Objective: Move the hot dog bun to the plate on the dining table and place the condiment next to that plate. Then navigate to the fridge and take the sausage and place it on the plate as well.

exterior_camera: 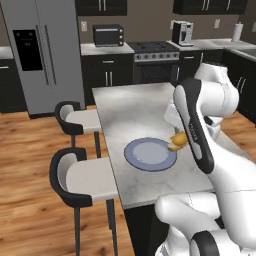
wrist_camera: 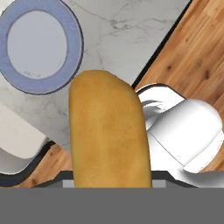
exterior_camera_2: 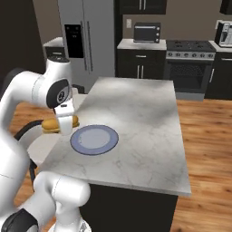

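Hot dog bun first: you have it clamped in the pincer, whose jaws are closed part-way around its width, and it hangs in the air, not yet over the plate. From the right base camera the bun sticks out sideways from the pincer, high above the near end of the dining table, short of the plate. In the hand view the plate lies ahead and to one side of the bun's far end, with a strip of bare marble between them.

To do this step well, I judge you should carry the pincer across that strip until the bun's middle sits above the plate's pale centre, not its darker rim. Keep the bun level as you travel; it is long against the jaws and could swing or slip if you jerk. Lower until it is just above the plate's surface before you part the jaws, because a rounded bun dropped from height may roll off onto the marble. Lay it to one side of centre if you can, since the sausage has to share the plate later.

Beyond the table, the fridge stands closed against the far wall.
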